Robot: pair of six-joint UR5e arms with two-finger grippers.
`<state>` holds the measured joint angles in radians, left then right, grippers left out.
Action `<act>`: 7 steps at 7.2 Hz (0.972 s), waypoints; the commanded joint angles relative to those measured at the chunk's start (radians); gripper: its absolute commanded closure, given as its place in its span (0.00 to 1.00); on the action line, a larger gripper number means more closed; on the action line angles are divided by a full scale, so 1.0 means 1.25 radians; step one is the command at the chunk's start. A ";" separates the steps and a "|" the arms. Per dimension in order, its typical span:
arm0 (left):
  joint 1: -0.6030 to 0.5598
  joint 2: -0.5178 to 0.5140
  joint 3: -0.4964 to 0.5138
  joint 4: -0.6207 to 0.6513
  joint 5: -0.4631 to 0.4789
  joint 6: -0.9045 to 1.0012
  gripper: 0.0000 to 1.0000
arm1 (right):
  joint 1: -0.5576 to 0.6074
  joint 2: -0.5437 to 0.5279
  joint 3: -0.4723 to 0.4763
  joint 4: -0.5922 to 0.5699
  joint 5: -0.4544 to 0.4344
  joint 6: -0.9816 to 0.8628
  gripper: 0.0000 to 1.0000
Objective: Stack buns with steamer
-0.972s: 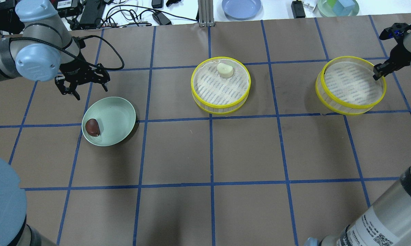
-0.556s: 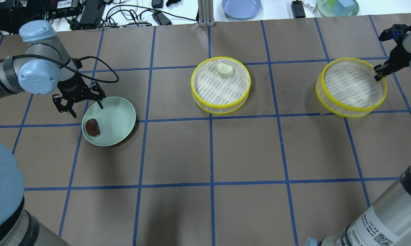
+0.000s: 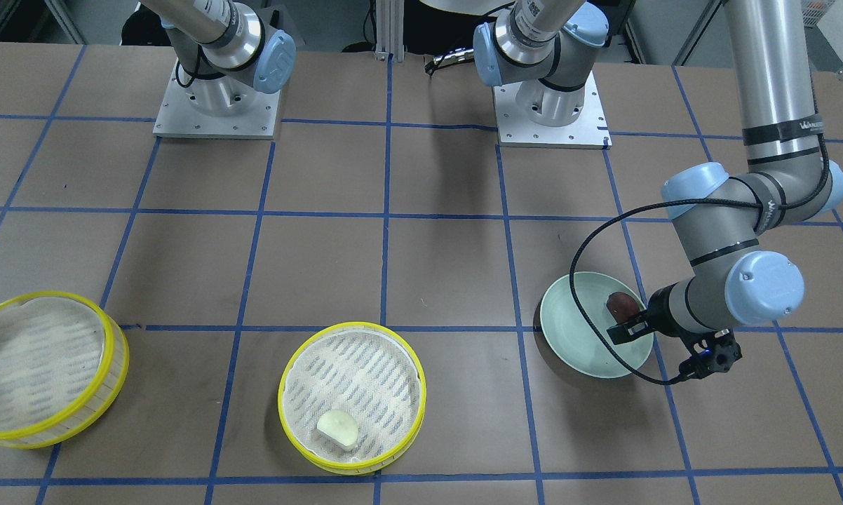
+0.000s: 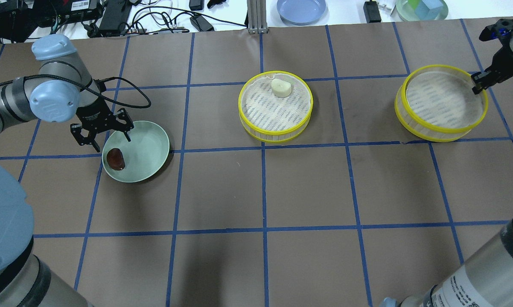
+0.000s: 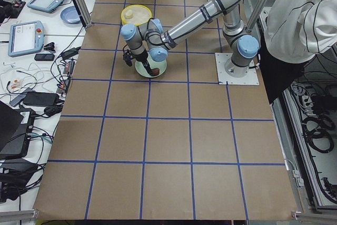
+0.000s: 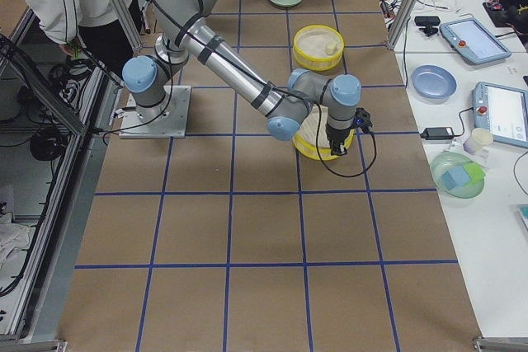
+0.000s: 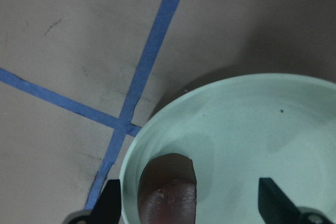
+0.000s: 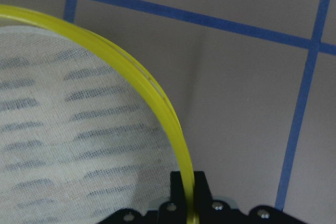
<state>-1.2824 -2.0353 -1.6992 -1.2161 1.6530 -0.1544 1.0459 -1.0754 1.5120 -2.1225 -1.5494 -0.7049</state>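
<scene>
The dark reddish-brown bun (image 4: 115,159) lies in the pale green plate (image 4: 152,149) at the left; it also shows in the left wrist view (image 7: 168,192). My left gripper (image 4: 112,144) is open just above the plate's far-left rim, its fingers either side of the bun. The cream-white bun (image 4: 281,87) lies in the middle steamer tray (image 4: 274,133). My right gripper (image 4: 477,84) is shut on the yellow rim (image 8: 173,124) of the empty second steamer tray (image 4: 435,132) at the right, which is tilted with its gripped side raised.
A blue plate (image 4: 301,9), a clear bowl with blocks (image 4: 421,8) and cables (image 4: 111,17) lie beyond the table's far edge. A white cloth-covered thing stands by the robot's base. Blue tape lines grid the brown table.
My left gripper has come down and toward the green plate, ending over the dark bun. My right gripper has raised the empty steamer tray's rim and shifted it slightly right and away.
</scene>
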 commanded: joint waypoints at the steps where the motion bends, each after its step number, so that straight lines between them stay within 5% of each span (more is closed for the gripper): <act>1: 0.000 -0.005 -0.004 -0.009 -0.001 0.000 0.09 | 0.099 -0.100 0.000 0.079 -0.002 0.172 1.00; 6: -0.002 -0.023 -0.009 -0.010 -0.004 0.000 0.19 | 0.469 -0.107 -0.009 0.094 -0.074 0.686 1.00; 7: -0.002 -0.024 -0.008 -0.005 -0.002 0.001 0.43 | 0.481 -0.099 -0.011 0.090 -0.072 0.719 1.00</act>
<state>-1.2853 -2.0625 -1.7096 -1.2274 1.6480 -0.1546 1.6014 -1.2104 1.5000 -2.0047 -1.6333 0.1081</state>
